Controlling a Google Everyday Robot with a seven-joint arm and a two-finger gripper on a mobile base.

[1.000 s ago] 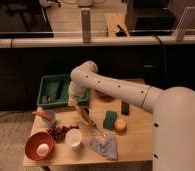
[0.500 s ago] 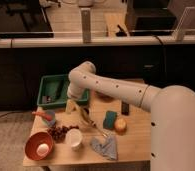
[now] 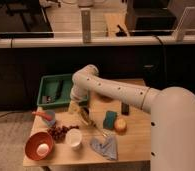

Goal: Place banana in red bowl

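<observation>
The banana (image 3: 85,116) lies on the wooden table (image 3: 136,145) near its middle, slanting from upper left to lower right. My gripper (image 3: 75,105) hangs down from the white arm (image 3: 111,90) right at the banana's upper left end. I cannot tell whether it touches the banana. The red bowl (image 3: 33,142) stands at the table's front left corner with a white egg-shaped object (image 3: 43,148) inside it. The bowl is well to the lower left of the gripper.
A white cup (image 3: 73,138) and dark grapes (image 3: 58,132) sit between the banana and the bowl. A green bin (image 3: 53,90) is at the back left. A green sponge (image 3: 110,120), a round orange fruit (image 3: 121,125) and a blue cloth (image 3: 105,147) lie to the right.
The gripper has come down a little toward the banana's upper end. The banana and the bowl have not moved.
</observation>
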